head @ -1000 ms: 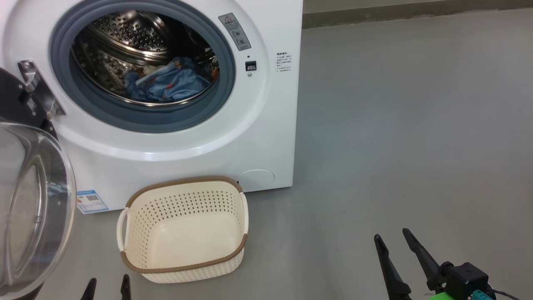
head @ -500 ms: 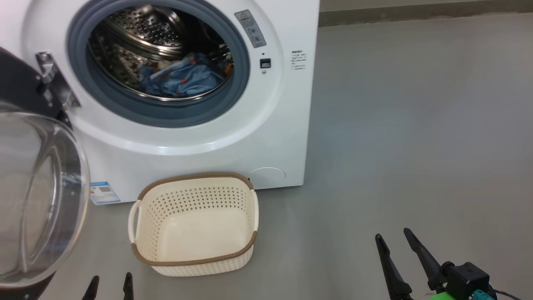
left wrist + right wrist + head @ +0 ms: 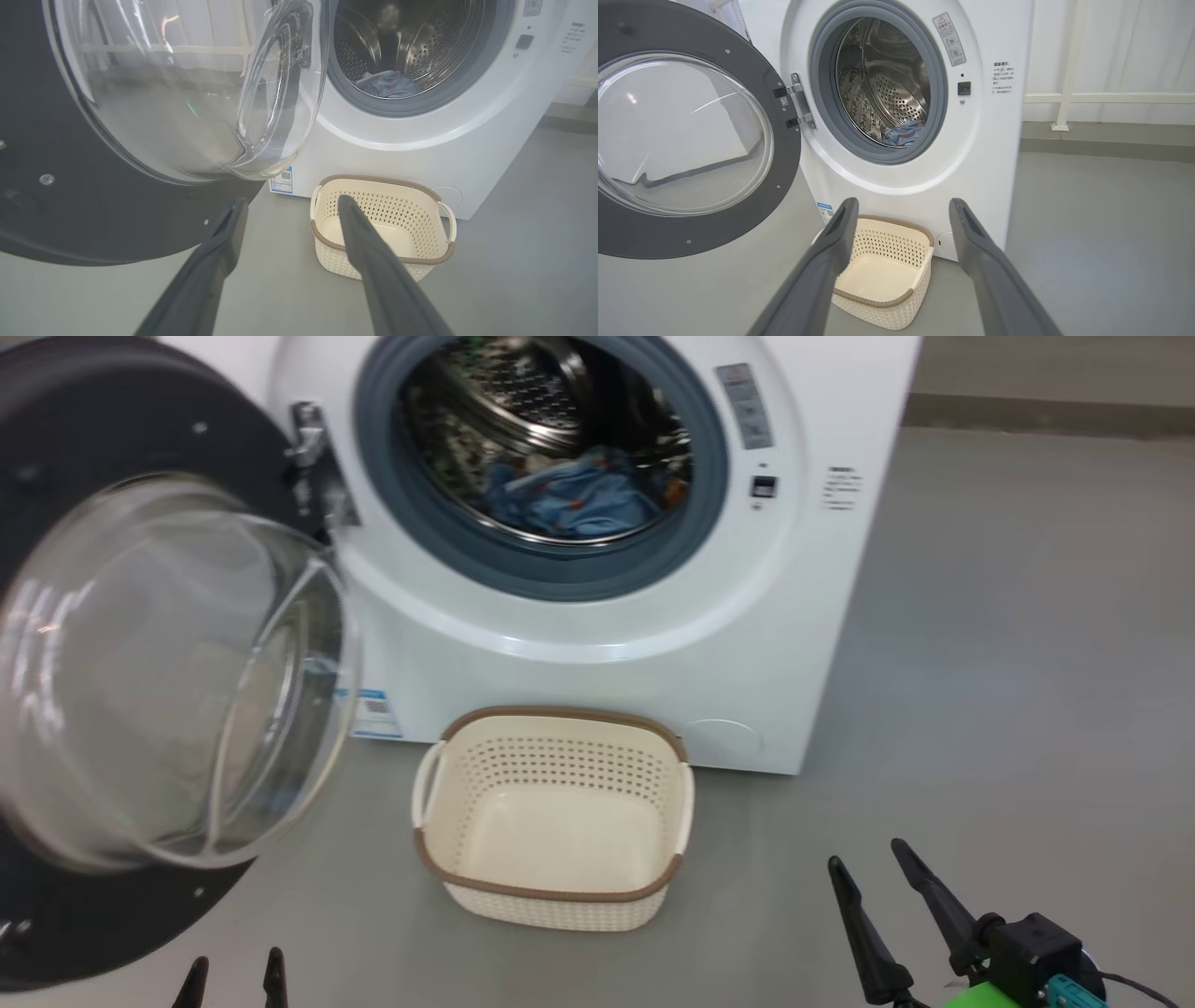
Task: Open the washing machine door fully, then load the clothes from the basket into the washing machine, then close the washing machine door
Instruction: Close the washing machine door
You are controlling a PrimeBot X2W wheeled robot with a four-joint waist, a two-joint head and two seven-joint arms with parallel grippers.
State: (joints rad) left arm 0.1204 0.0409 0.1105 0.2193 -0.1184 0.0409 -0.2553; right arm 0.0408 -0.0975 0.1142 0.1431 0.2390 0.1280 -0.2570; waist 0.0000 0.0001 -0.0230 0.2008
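Clothes (image 3: 569, 502) lie inside the washing machine (image 3: 597, 644), door (image 3: 140, 691) open.

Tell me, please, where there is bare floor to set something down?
The widest bare floor lies right of the washing machine and the basket, ahead of the right gripper. A narrower strip runs between the basket and the open washing machine door. It is crowded on the left, where the door juts out.

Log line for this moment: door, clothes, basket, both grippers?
door open | clothes in drum | basket empty on floor | left gripper open, empty | right gripper open, empty | remaining: close door
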